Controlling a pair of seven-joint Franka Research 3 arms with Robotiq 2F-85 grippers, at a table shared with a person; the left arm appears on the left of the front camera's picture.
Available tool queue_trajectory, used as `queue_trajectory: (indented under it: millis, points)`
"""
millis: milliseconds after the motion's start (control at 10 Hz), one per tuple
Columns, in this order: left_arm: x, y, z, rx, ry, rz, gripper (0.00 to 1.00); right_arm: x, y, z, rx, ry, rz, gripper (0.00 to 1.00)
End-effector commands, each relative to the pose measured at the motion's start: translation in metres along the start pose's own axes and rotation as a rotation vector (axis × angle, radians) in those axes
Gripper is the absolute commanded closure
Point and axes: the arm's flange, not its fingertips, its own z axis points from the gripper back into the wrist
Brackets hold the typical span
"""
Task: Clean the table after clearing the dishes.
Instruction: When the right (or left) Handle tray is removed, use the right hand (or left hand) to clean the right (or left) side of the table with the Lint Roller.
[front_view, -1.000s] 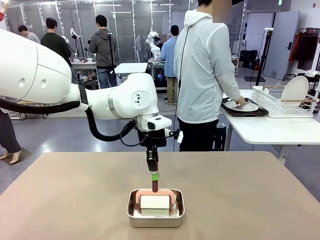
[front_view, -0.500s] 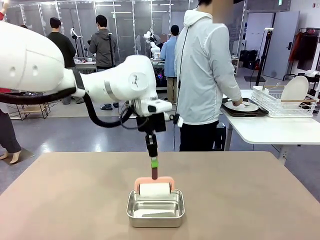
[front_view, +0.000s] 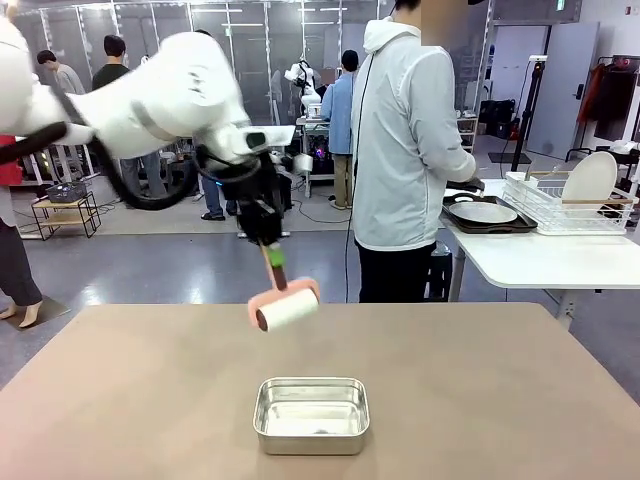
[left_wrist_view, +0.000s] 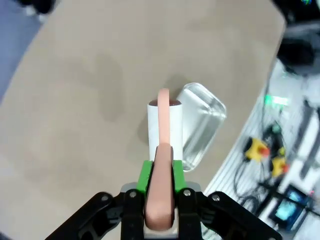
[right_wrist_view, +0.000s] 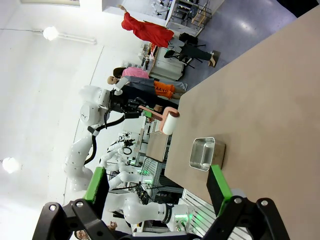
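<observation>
Glossy grey floor (front_view: 150, 265); glass partition wall (front_view: 290, 30); small white rectangular table (front_view: 540, 262) with white wire rack (front_view: 575, 208); round bright lamps (right_wrist_view: 50, 33) far ahead of right fingers (right_wrist_view: 95, 186)

You have bare table (front_view: 520, 400) to the left, right and far side of the steel pan (front_view: 311, 415). Beyond the pan and slightly left, the roller (front_view: 288, 309) hangs in the air in the left gripper (front_view: 275, 259), blocking that path. A person (front_view: 405, 150) stands beyond the pan, past the table's far edge.

I see the table (front_view: 500, 400) as matt and smooth. The pan (front_view: 311, 415) is glossy metal. The handle of the roller (front_view: 287, 308) looks like smooth plastic.
</observation>
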Motion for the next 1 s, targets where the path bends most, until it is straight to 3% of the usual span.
queue_trajectory:
  millis: [0,200,300,400,800,900]
  points:
    - [-0.081,0.025,0.001,0.08,-0.248,0.368,1.0,0.001,0.004,-0.001,0.007,0.001,0.009,0.0]
    - [-0.127,0.046,-0.009,0.12,-0.323,0.524,1.0,0.001,0.004,-0.001,0.007,0.001,0.009,0.0]
    - [-0.14,0.053,-0.016,0.075,-0.33,0.539,1.0,0.001,0.004,-0.001,0.007,0.001,0.009,0.0]
    - [-0.111,0.067,0.019,0.067,-0.231,0.435,1.0,0.001,0.004,-0.001,0.007,0.001,0.009,0.0]
    - [-0.111,0.067,0.019,0.067,-0.231,0.435,1.0,0.001,0.004,-0.001,0.007,0.001,0.009,0.0]
    - [-0.112,0.06,0.012,0.071,-0.253,0.451,0.79,0.001,0.004,-0.001,0.007,0.001,0.009,0.0]
